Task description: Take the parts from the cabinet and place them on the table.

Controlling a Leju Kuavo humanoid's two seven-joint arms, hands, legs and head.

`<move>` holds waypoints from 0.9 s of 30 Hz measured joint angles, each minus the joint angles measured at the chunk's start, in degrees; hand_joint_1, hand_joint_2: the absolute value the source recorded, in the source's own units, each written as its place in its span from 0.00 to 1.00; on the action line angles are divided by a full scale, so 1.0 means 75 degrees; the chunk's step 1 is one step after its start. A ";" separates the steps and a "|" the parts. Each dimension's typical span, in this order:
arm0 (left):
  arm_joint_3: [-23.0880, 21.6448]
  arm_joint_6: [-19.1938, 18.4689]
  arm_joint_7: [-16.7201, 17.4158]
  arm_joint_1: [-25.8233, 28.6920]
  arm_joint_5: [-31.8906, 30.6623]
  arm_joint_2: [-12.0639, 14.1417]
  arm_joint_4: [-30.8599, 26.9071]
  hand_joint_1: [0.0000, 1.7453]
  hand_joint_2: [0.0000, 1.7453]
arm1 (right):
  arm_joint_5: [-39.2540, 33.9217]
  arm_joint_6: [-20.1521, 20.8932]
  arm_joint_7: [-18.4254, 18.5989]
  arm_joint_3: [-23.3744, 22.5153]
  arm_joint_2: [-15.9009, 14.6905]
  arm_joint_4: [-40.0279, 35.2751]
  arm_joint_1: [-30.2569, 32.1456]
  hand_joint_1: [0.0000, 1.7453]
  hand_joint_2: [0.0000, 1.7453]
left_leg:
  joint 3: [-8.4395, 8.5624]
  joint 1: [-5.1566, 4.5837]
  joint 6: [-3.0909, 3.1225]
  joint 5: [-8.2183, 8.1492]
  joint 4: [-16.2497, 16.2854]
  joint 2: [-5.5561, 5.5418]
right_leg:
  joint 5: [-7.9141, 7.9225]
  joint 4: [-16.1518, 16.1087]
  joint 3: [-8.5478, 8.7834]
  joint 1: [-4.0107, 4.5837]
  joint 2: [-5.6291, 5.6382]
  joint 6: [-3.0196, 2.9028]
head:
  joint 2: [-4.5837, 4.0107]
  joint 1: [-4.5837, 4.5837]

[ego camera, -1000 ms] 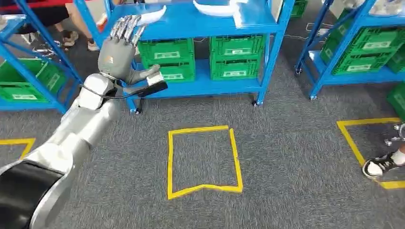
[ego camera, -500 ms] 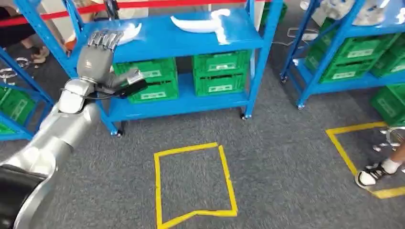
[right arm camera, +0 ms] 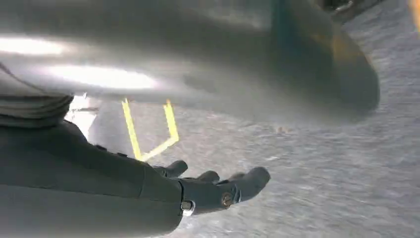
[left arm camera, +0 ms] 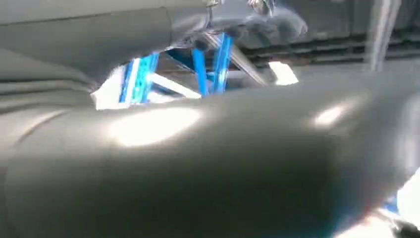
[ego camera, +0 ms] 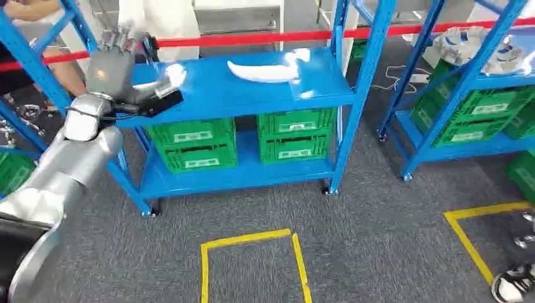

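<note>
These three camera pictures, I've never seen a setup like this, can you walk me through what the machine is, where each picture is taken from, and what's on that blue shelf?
This is a two-legged humanoid robot with silver arms and many-fingered hands. The wide picture is from its head, looking forward and down. Its left hand is raised, fingers spread and holding nothing, at the top of a blue shelf rack. On that shelf lie white curved parts, the things it must fetch. Below stand green crates. Yellow tape marks the grey carpet. The other two pictures come from cameras at each wrist: the left one is mostly blurred grey cover, the right one shows the right hand hanging open above the floor.
</note>
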 joint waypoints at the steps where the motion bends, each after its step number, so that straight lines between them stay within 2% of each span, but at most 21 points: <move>1: 0.0029 -0.0029 0.0009 -0.0163 0.0012 0.0042 -0.0014 0.00 0.00 | 0.0003 -0.0003 0.0000 -0.0009 -0.0003 -0.0003 -0.0050 0.00 0.00 | -0.0251 0.0014 -0.0056 0.0008 0.0397 0.0075 | -0.0042 0.0020 0.0137 0.0006 0.0018 -0.0054 | 0.0000 -0.0026; 2: 0.0061 -0.0046 0.0009 -0.0195 0.0026 0.0076 -0.0014 0.00 0.00 | 0.0012 -0.0006 0.0003 -0.0023 -0.0012 -0.0006 -0.0059 0.00 0.00 | -0.0623 0.0018 -0.0111 -0.0106 0.0861 0.0120 | -0.0142 0.0023 0.0212 0.0013 0.0021 -0.0112 | 0.0000 -0.0070; 4: 0.0114 -0.0087 0.0032 -0.0082 0.0058 0.0131 0.0000 0.00 0.00 | 0.0055 -0.0006 0.0023 -0.0035 -0.0026 -0.0006 -0.0033 0.00 0.00 | -0.1386 0.0028 -0.0188 -0.0761 0.1624 0.0166 | -0.0338 0.0022 0.0443 0.0008 0.0021 -0.0151 | 0.0000 -0.0070; 6: 0.0149 -0.0125 0.0058 0.0182 0.0061 0.0230 0.0050 0.00 0.00 | 0.0082 0.0026 0.0053 -0.0038 -0.0026 -0.0003 0.0020 0.00 0.00 | -0.1973 0.0043 -0.0182 -0.1332 0.1675 0.0174 | -0.0530 0.0023 0.0729 0.0009 0.0042 -0.0174 | 0.0000 -0.0099; 7: 0.0160 -0.0122 0.0055 0.0258 0.0067 0.0285 0.0061 0.00 0.00 | 0.0099 0.0041 0.0064 -0.0038 -0.0026 -0.0003 0.0078 0.00 0.00 | -0.2163 0.0034 -0.0148 -0.1368 0.1431 0.0174 | -0.0656 0.0023 0.0874 0.0020 0.0043 -0.0182 | 0.0000 -0.0108; 8: 0.0175 -0.0122 0.0050 0.0300 0.0070 0.0323 0.0067 0.00 0.00 | 0.0128 0.0058 0.0058 -0.0038 -0.0023 -0.0003 0.0118 0.00 0.00 | -0.2292 -0.0004 -0.0078 -0.1095 0.1067 0.0174 | -0.0768 0.0023 0.1017 0.0045 0.0038 -0.0187 | 0.0000 -0.0114; 9: 0.0180 -0.0119 0.0038 0.0334 0.0073 0.0379 0.0079 0.00 0.00 | 0.0134 0.0061 0.0055 -0.0038 -0.0023 -0.0003 0.0127 0.00 0.00 | -0.2398 -0.0047 0.0033 -0.0449 0.0594 0.0178 | -0.0887 0.0016 0.1165 0.0068 0.0020 -0.0187 | 0.0000 -0.0116; 10: 0.0186 -0.0116 0.0012 0.0396 0.0079 0.0445 0.0096 0.00 0.00 | 0.0140 0.0067 0.0052 -0.0038 0.0023 0.0000 0.0138 0.00 0.00 | -0.2503 -0.0123 0.0199 0.0942 -0.0004 0.0222 | -0.1018 -0.0024 0.1192 0.0043 0.0017 -0.0195 | 0.0000 -0.0114; 11: 0.0192 -0.0113 0.0009 0.0459 0.0082 0.0528 0.0134 0.00 0.00 | 0.0146 0.0079 0.0055 -0.0038 0.0052 0.0017 0.0122 0.00 0.00 | -0.2626 -0.0219 0.0238 0.1727 -0.0275 0.0167 | -0.1139 0.0018 0.1429 0.0076 0.0055 -0.0137 | 0.0000 -0.0087; 13: 0.0195 -0.0104 0.0000 0.0476 0.0079 0.0553 0.0044 0.00 0.00 | 0.0146 0.0070 0.0064 -0.0041 0.0014 -0.0006 0.0076 0.00 0.00 | -0.2365 -0.0177 0.0203 0.1383 -0.0275 0.0147 | -0.1270 -0.0025 0.1719 0.0102 0.0057 -0.0079 | 0.0000 -0.0172; 14: 0.0198 -0.0093 0.0000 0.0410 0.0079 0.0527 0.0003 0.00 0.00 | 0.0146 0.0067 0.0052 -0.0041 0.0015 -0.0006 0.0059 0.00 0.00 | -0.2309 -0.0170 0.0228 0.1294 -0.0313 0.0124 | -0.1023 0.0234 0.1584 0.0101 0.0052 -0.0048 | 0.0000 -0.0160; 17: 0.0227 -0.0160 0.0026 0.0401 0.0064 0.0495 0.0012 0.00 0.00 | 0.0146 0.0058 0.0061 -0.0041 -0.0017 -0.0012 -0.0002 0.00 0.00 | -0.1767 -0.0091 0.0319 0.1045 -0.0487 0.0088 | -0.0228 0.2082 0.0281 0.0096 0.0062 0.0095 | 0.0000 -0.0105; 18: 0.0230 -0.0195 0.0029 0.0441 0.0058 0.0480 0.0023 0.00 0.00 | 0.0143 0.0059 0.0070 -0.0041 -0.0017 -0.0012 -0.0002 0.00 0.00 | -0.1632 -0.0085 0.0319 0.0926 -0.0513 0.0090 | -0.0333 0.2371 -0.0073 0.0080 0.0058 0.0123 | 0.0000 -0.0093; 19: 0.0239 -0.0209 0.0055 0.0502 0.0058 0.0466 0.0041 0.00 0.00 | 0.0143 0.0058 0.0082 -0.0041 -0.0017 -0.0012 0.0016 0.00 0.00 | -0.1412 -0.0071 0.0315 0.0758 -0.0563 0.0071 | -0.0738 0.2516 -0.0497 0.0050 0.0056 0.0162 | 0.0000 -0.0085; 21: 0.0245 -0.0241 0.0087 0.0582 0.0058 0.0451 0.0067 0.00 0.00 | 0.0143 0.0058 0.0082 -0.0044 -0.0017 -0.0012 0.0077 0.00 0.00 | -0.0989 -0.0040 0.0273 0.0475 -0.0657 0.0027 | -0.1462 0.2332 -0.0990 0.0016 0.0055 0.0216 | 0.0000 -0.0052; 22: 0.0251 -0.0306 0.0137 0.0615 0.0064 0.0451 0.0088 0.00 0.00 | 0.0143 0.0058 0.0093 -0.0047 -0.0017 -0.0012 0.0101 0.00 0.00 | -0.0740 -0.0024 0.0258 0.0304 -0.0705 0.0011 | -0.1615 0.2011 -0.1152 0.0002 0.0054 0.0233 | 0.0000 -0.0041; 23: 0.0259 -0.0375 0.0198 0.0651 0.0070 0.0451 0.0117 0.00 0.00 | 0.0143 0.0055 0.0108 -0.0050 -0.0017 -0.0012 0.0119 0.00 0.00 | -0.0478 -0.0007 0.0228 0.0122 -0.0744 0.0004 | -0.1444 0.1528 -0.1248 -0.0007 0.0054 0.0240 | 0.0000 -0.0027; 24: 0.0262 -0.0491 0.0268 0.0693 0.0087 0.0451 0.0143 0.00 0.00 | 0.0146 0.0055 0.0114 -0.0052 -0.0017 -0.0012 0.0142 0.00 0.00 | -0.0233 0.0008 0.0189 -0.0088 -0.0767 0.0005 | -0.0724 0.0899 -0.1291 -0.0013 0.0049 0.0238 | 0.0000 -0.0012; 25: 0.0277 -0.0625 0.0366 0.0773 0.0113 0.0454 0.0198 0.00 0.00 | 0.0149 0.0058 0.0117 -0.0052 -0.0017 -0.0006 0.0214 0.00 0.00 | -0.0126 0.0000 0.0131 -0.0279 -0.0774 0.0014 | 0.0548 0.0203 -0.1288 -0.0016 0.0049 0.0206 | 0.0000 0.0008; 26: 0.0329 -0.0840 0.0498 0.0843 0.0192 0.0442 0.0282 0.00 0.00 | 0.0174 0.0061 0.0102 -0.0052 -0.0017 0.0006 0.0253 0.00 0.00 | 0.0153 -0.0013 0.0094 -0.0513 -0.0655 -0.0012 | 0.1523 -0.0163 -0.1310 -0.0008 0.0037 0.0114 | 0.0000 0.0027; 27: 0.0373 -0.1070 0.0577 0.0854 0.0262 0.0472 0.0295 0.00 0.00 | 0.0201 0.0076 0.0117 -0.0052 -0.0017 0.0009 0.0231 0.00 0.00 | 0.0150 -0.0033 0.0022 -0.0691 -0.0714 -0.0054 | 0.1197 0.0210 -0.1268 -0.0005 0.0032 -0.0017 | 0.0000 0.0006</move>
